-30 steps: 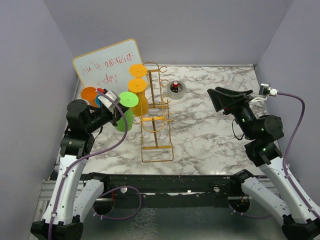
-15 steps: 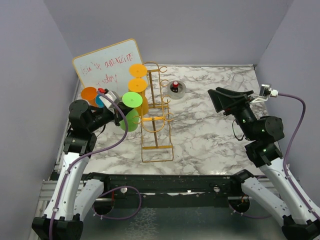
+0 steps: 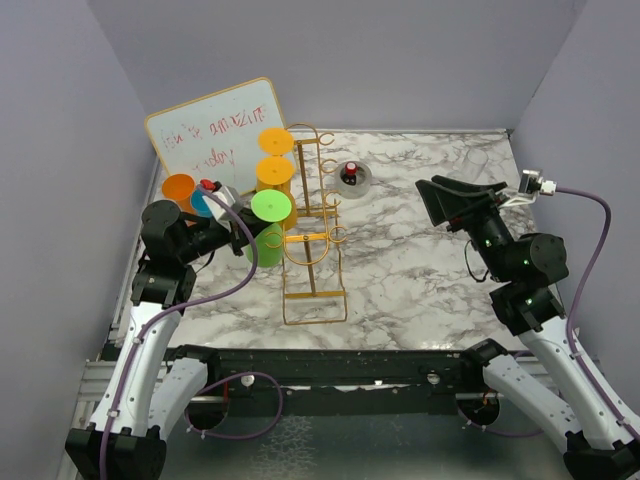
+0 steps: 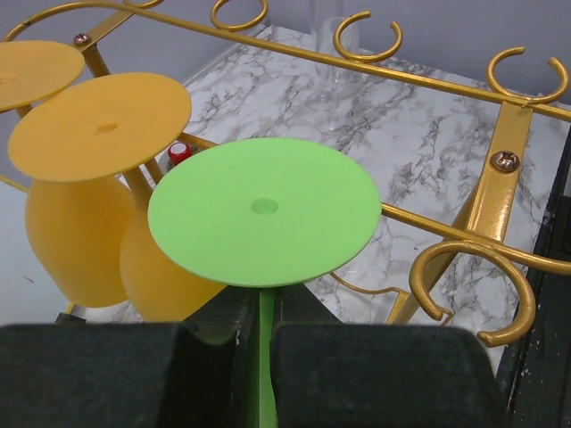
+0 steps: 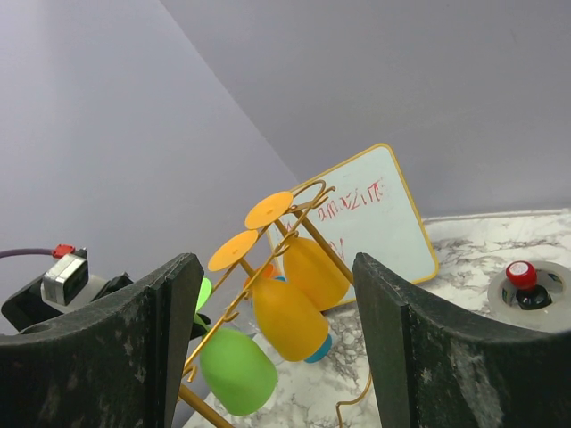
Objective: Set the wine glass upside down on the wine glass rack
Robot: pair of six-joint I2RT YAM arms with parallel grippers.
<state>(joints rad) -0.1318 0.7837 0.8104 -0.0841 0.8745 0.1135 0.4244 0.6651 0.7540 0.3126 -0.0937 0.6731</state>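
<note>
The green wine glass (image 3: pixel 266 244) hangs upside down, its round foot (image 4: pixel 263 209) on top. My left gripper (image 4: pixel 259 332) is shut on its thin stem (image 4: pixel 260 357) just under the foot. The glass is right beside the left hooks of the gold wine glass rack (image 3: pixel 315 232), near an empty loop hook (image 4: pixel 473 276). Whether the stem touches the wire I cannot tell. Two yellow glasses (image 3: pixel 274 172) hang upside down on the rack's left side. My right gripper (image 3: pixel 447 200) hovers open at the right and holds nothing. It faces the rack (image 5: pixel 268 259) and the green glass (image 5: pixel 236 370).
A whiteboard (image 3: pixel 215 125) with red writing leans at the back left. An orange glass (image 3: pixel 178 187) and a blue one (image 3: pixel 203 204) stand behind my left arm. A small dish with a red-capped thing (image 3: pixel 352 176) sits to the right of the rack. Grey walls close in both sides.
My left gripper has carried the green glass to the right, closer to the rack's left hooks. The right arm has stayed still.
</note>
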